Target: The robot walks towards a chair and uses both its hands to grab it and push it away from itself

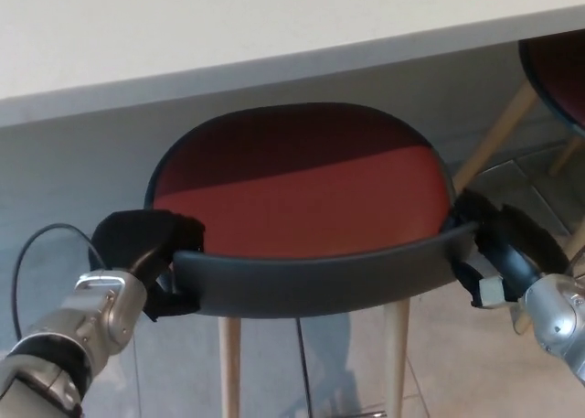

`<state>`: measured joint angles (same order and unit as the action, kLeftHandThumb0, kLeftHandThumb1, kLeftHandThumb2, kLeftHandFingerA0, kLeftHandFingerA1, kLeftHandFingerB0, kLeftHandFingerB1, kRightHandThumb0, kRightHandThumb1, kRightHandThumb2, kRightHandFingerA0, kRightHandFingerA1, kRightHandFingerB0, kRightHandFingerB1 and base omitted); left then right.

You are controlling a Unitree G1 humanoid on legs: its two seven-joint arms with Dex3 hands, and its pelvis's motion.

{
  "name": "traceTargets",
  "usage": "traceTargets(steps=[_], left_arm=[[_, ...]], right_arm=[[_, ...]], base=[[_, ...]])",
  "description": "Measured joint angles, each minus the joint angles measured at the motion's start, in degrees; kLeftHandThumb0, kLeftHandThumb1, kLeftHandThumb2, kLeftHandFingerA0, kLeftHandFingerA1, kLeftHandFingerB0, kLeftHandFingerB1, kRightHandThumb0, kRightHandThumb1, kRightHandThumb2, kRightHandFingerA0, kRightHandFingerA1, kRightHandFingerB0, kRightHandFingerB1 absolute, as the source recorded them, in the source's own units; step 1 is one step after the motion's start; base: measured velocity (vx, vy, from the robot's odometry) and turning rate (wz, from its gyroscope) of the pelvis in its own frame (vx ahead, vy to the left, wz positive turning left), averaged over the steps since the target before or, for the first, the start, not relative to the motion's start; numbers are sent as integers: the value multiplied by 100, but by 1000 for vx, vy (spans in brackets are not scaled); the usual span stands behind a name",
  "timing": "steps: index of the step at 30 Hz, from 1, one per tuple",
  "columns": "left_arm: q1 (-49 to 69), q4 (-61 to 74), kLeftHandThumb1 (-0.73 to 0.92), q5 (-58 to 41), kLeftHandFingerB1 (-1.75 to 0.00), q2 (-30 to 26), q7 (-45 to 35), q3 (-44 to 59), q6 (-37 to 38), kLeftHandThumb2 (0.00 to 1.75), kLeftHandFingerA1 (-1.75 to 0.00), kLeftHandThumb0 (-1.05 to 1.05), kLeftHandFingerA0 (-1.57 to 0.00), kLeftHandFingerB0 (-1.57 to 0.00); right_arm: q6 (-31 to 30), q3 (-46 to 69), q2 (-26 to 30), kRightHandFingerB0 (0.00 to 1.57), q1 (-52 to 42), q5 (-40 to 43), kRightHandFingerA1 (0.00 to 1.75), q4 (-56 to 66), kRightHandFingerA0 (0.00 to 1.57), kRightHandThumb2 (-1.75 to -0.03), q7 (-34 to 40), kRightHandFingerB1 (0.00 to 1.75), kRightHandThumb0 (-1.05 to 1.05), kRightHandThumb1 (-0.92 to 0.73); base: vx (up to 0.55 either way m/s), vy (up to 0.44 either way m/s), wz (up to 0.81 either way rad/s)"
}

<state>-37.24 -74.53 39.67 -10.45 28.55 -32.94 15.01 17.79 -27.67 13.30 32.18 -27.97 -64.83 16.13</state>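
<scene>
A chair with a red seat and a dark curved backrest stands right in front of me, its seat partly under a white table. My left hand is shut on the left end of the backrest. At the right end, my right hand is shut on the backrest too. Two pale wooden legs show below the seat.
A second red chair with wooden legs stands at the far right, also at the table. The table edge runs across the top of the view. Grey tiled floor lies below, and a thin black cable loops near my left arm.
</scene>
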Motion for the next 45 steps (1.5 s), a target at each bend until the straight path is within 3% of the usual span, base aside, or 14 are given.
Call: traceTargets(steps=[5,7,8,11,13,14,16,29,34,37,38,40,41,45], left_arm=[[-20,-16,70,85,-149,32,70,-88,-110,159,-175,-91,-147,-102],[-21,-17,69,92,-165,46,96,-97,-135,161,-172,-92,-133,-98],[-22,-20,50,93,-149,61,112,-101,-152,131,-149,-36,-153,-151],[-32,-21,54,91,-157,131,187,-104,-211,137,-156,-41,-157,-157],[-32,-20,54,85,-157,183,212,-93,-231,137,-156,-41,-157,-157],[-33,-20,74,83,-174,208,222,-86,-246,166,-174,-93,-156,-119],[-32,-9,73,72,-175,284,276,-48,-281,168,-175,-98,-156,-125],[158,240,69,57,-175,703,739,21,-271,171,-175,-91,-156,-134],[160,245,68,52,-175,676,800,38,-273,166,-175,-91,-157,-111],[48,181,68,54,-175,609,735,74,-277,166,-175,-91,-157,-111],[8,171,83,54,-165,587,717,90,-277,156,-164,-45,-157,-157],[-107,150,83,75,-165,527,685,83,-278,156,-164,-45,-157,-157],[-208,136,59,116,-145,469,647,38,-279,138,-175,-47,-148,-96],[-557,271,55,252,-140,167,518,-44,-277,117,-175,-28,-113,-84]], right_arm=[[-30,-20,-32,68,73,-78,175,-141,82,-104,141,175,-19,-70],[-36,-23,-45,70,104,-96,175,-192,85,-115,178,175,-17,-65],[-50,-28,-45,70,138,-111,175,-215,85,-114,184,175,-17,-66],[-136,-29,-24,72,226,-141,175,-253,88,-119,185,173,-18,-60],[-202,-17,25,72,349,-154,175,-273,88,-119,182,173,-18,-60],[-222,-16,46,72,416,-167,175,-278,91,-120,176,175,-16,-59],[-253,-1,88,77,623,-190,175,-291,90,-116,174,170,-18,-61],[-245,-52,176,77,1734,-419,175,-522,90,-119,-102,169,-21,-57],[-241,-67,124,77,1826,-484,175,-574,92,-117,-161,168,-24,-57],[-239,-74,44,77,1912,-535,175,-585,92,-117,-177,168,-24,-57],[-234,-73,26,79,1940,-541,175,-585,93,-123,-178,171,-24,-49],[-212,-77,-19,79,1992,-549,175,-583,93,-123,-177,171,-24,-49],[-197,-82,-67,80,2006,-551,175,-568,92,-122,-176,170,-25,-50],[-76,-96,-261,79,2017,-552,175,-487,93,-122,-154,170,-23,-52]], base=[[0,0,0],[0,0,0],[0,0,0],[0,0,0],[0,0,0],[0,0,0],[0,0,0],[0,0,0],[0,0,0],[0,0,0],[0,0,0],[0,0,0],[0,0,0],[0,0,9]])
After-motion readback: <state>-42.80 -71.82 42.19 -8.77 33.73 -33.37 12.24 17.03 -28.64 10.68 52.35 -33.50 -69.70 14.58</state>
